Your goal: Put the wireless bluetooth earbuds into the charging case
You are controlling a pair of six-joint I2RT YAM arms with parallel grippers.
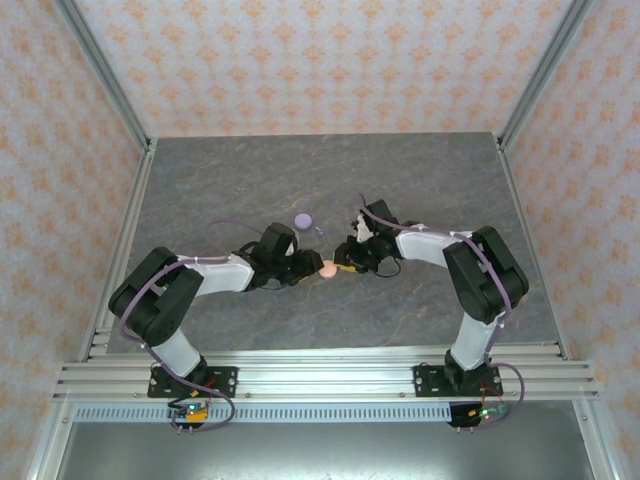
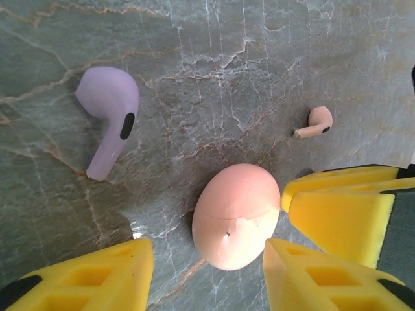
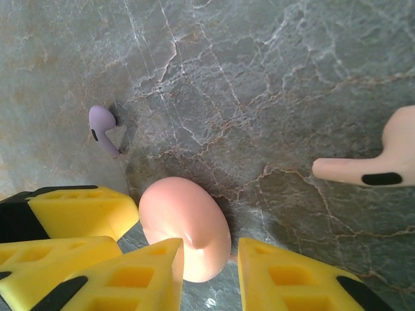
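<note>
At the middle of the grey marbled table [image 1: 200, 180], a closed salmon-pink charging case [image 2: 237, 214] is being flanked by both arms, which are being brought in from opposite sides. In the left wrist view, the case is being straddled by the left gripper [image 2: 207, 249]. Its jaws are being kept apart: one yellow finger is being pressed against the case's edge, while bare table is being left between the other finger and the case.

In the right wrist view, the same case is being bracketed closely by the right gripper [image 3: 211, 246]. One finger is being overlapped with the case and the other is being held just beside it. Whether a grip is being made cannot be told.

Neither visible bud is being held. A lilac earbud [image 2: 107, 120] and a salmon-pink earbud [image 2: 316, 122] are being left lying on the table, outside the case and apart from it. In the top view, a lilac case [image 1: 303, 220] is being left farther back.
</note>
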